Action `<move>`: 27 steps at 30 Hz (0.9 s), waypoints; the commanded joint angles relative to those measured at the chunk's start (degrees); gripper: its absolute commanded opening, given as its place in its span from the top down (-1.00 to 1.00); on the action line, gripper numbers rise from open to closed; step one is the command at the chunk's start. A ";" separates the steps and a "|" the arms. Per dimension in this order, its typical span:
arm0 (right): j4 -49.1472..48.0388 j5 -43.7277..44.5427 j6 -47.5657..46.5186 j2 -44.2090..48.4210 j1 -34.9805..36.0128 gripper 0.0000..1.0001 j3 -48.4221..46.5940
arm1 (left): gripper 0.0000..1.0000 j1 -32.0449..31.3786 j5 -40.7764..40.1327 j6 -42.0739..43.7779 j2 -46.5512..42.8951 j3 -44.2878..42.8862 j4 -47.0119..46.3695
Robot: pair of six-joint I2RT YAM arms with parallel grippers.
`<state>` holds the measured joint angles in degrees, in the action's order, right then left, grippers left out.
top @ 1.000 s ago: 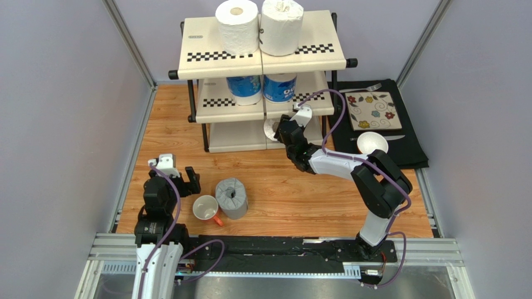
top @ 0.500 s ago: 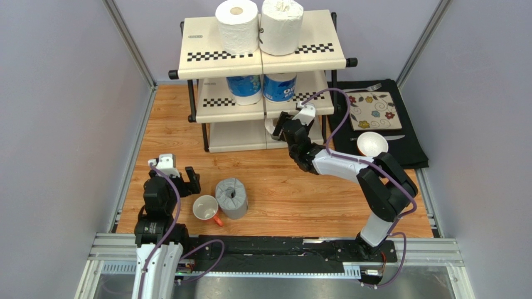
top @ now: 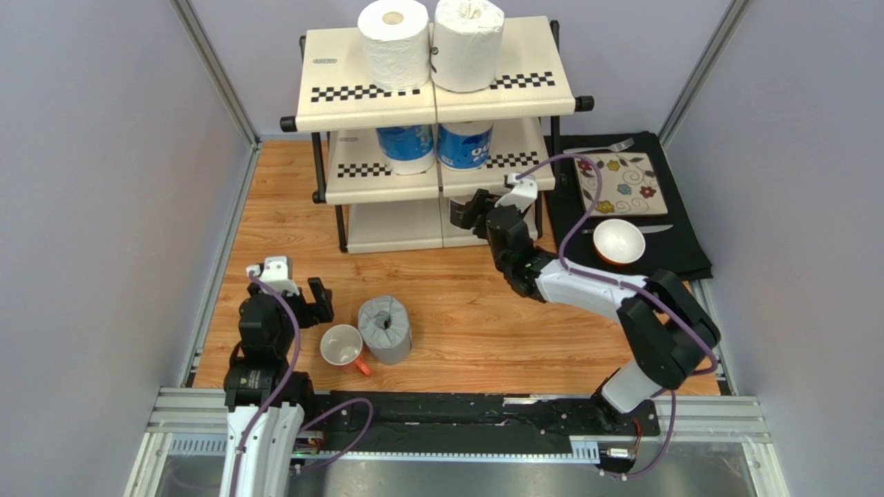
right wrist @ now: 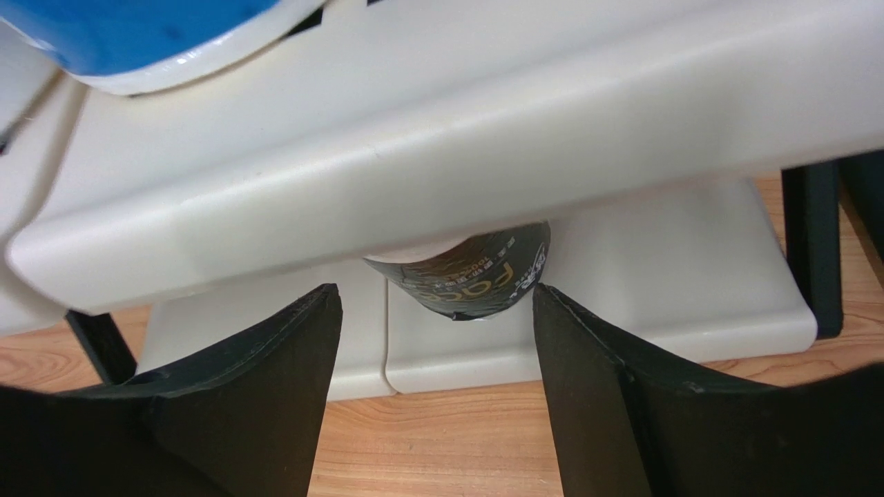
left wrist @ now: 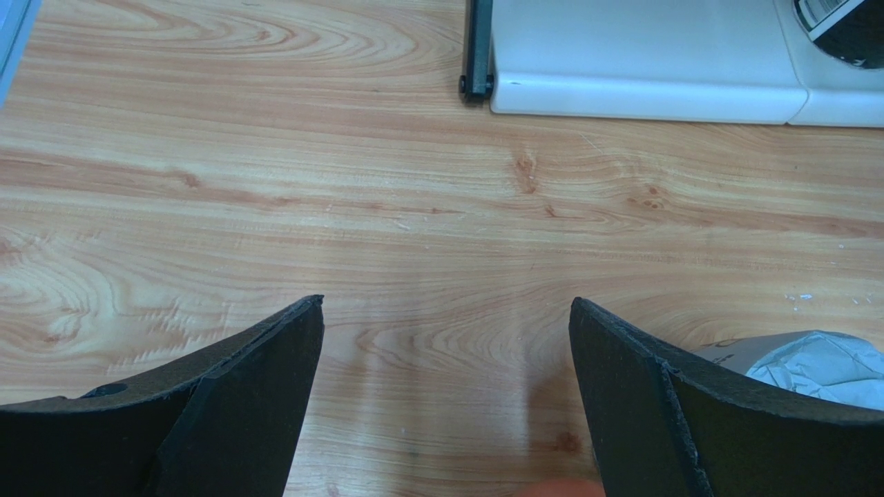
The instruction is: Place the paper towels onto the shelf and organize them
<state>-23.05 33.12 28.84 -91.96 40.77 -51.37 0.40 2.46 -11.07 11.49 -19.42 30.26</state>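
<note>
**Five rolls on the rack, one grey roll on the table**

Two plain white paper rolls [top: 394,44] [top: 468,44] were seen standing side by side on the top tier of the cream-panelled, black-framed, three-tier shelf [top: 342,88], at the upper centre of the overhead view. Two blue-printed wrapped rolls [top: 406,147] [top: 464,145] were placed together on the middle tier, directly beneath them. A dark-wrapped roll [right wrist: 462,274] was found on the bottom tier, mostly hidden under the middle panel in the right wrist view. The grey roll [top: 385,328] was left upright on the wooden table [top: 467,321], at lower left of centre, just beside a white mug with an orange handle [top: 341,346].

The right gripper [right wrist: 436,300] was held at the front of the bottom tier with its jaws spread and nothing gripped; the dark-wrapped roll was seen beyond the fingertips, apart from them. The left gripper [left wrist: 446,311] was held over bare wood at the lower left, its jaws likewise spread wide and empty, with the grey roll just to its right.

A black mat [top: 674,243] with a floral tile [top: 620,184] and a white bowl [top: 618,241] was laid to the right of the shelf.
</note>
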 commanded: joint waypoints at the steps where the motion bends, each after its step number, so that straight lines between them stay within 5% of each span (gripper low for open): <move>1: -3.67 1.07 4.36 7.84 -0.43 -0.42 5.92 | -0.92 -0.23 -0.17 0.44 -0.76 0.26 -1.35; 11: -4.20 -1.83 19.99 11.02 -6.57 -0.41 13.76 | -0.92 -0.14 -0.26 0.44 -0.94 0.17 -1.35; 27: -30.47 -13.17 32.86 -10.25 -14.23 -0.47 12.00 | -0.92 -0.23 -0.61 0.35 -1.38 0.35 -1.26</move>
<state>-42.98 20.78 58.67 -99.98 26.87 -37.56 0.40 2.42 -11.07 10.76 -19.42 30.26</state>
